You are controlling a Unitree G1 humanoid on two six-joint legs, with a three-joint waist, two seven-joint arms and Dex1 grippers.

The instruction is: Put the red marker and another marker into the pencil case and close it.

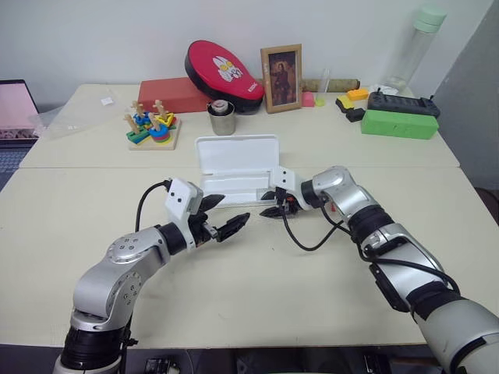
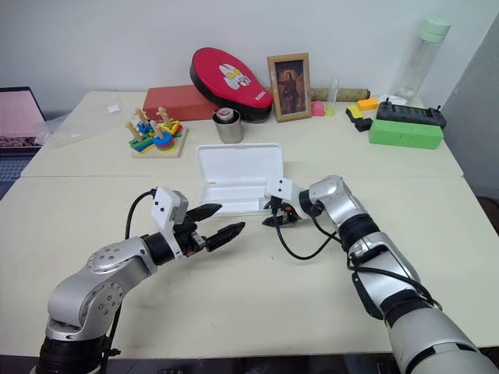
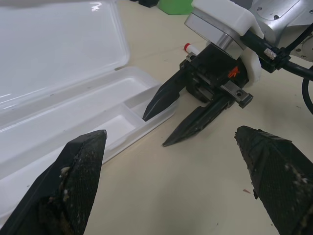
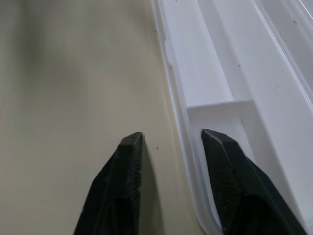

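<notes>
Pencil case: I see it lying open on the pale worktop, lid back, both white halves up, its tray divided into compartments.
Right end effector: I have it at the case's near right corner, pointing left and downward; its fingers stand a narrow gap apart, one tip over the tray's end compartment, the other over the worktop just outside the case's wall. Whether they grip the wall I cannot tell.
Left end effector: I hold it just in front of the case, fingers spread wide, nothing between them.
Red marker: a red-tipped white end peeks out behind the right end effector, on the worktop beside the case.
Background: a steel cup, a framed picture and a green box sit well behind the case.
</notes>
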